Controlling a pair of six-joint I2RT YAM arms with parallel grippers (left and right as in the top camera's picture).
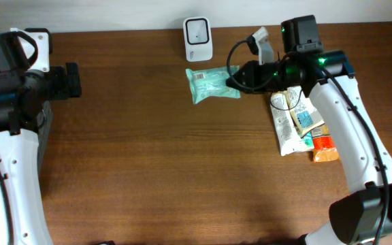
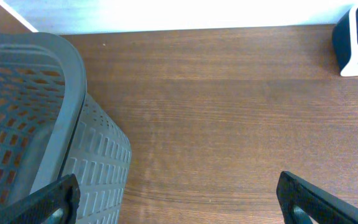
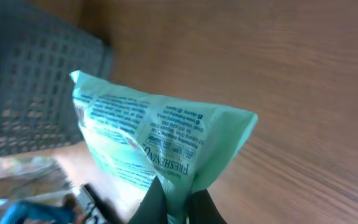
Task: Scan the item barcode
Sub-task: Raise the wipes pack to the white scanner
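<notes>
Near scanner (image 1: 198,39), green packet (image 1: 209,84) lengthwise left-right, gripped by right end effector (image 1: 235,80), left end effector (image 2: 178,202) released

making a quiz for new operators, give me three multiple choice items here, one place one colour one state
1. The white scanner stands: A by the table's far edge; B at its near edge; C mid-table.
2. The packet in the right pincer is: A orange; B green; C black.
3. The left pincer is: A open, empty; B shut on a packet; C shut, empty.
Key: A, top edge of the overhead view; B, mint-green wrapper; A, fingers wide apart, nothing between.
</notes>
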